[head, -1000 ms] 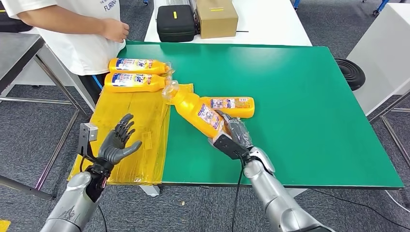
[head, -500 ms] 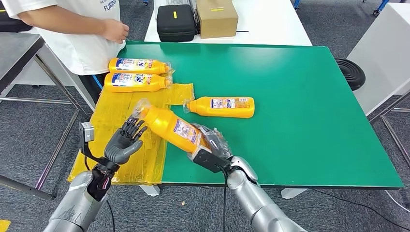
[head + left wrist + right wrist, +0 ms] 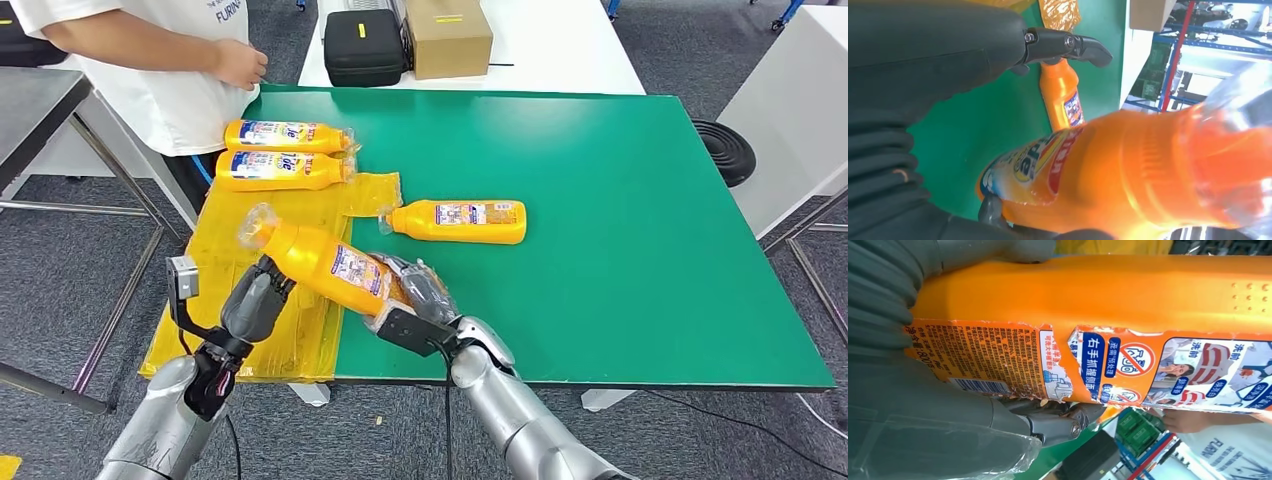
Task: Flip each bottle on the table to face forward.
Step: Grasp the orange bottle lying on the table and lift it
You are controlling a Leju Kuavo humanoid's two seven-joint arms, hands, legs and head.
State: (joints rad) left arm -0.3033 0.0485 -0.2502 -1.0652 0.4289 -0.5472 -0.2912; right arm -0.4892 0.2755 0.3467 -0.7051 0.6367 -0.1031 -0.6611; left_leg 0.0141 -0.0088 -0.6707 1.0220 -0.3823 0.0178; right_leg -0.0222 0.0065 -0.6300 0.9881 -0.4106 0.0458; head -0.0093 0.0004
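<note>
Right robot hand grips the base end of an orange bottle, fingers wrapped round it, holding it off the tabletop near the front edge. Bottle lies tilted, capped neck w/ clear wrap pointing to the robot's left and up, over the seam btw the green mat and the yellow sheet. Torn back label w/ barcode shows in right wrist view; printed label also faces up in head view.

Left robot hand sits under the bottle's neck end, fingers held open against its underside; touching it, but can't tell if it really grips. Left wrist view: bottle shoulder right by the hand, dark fingertip stretched out past it.

Second bottle lies flat on the green mat behind the held one, cap toward robot's left, label up, just beside the yellow sheet's corner. Two more bottles lie side by side, touching, at the far left of the tabletop, caps toward robot's right.

Person in white shirt stands at the far-left corner, hand near the edge. Black case and cardboard box on the white table beyond.
</note>
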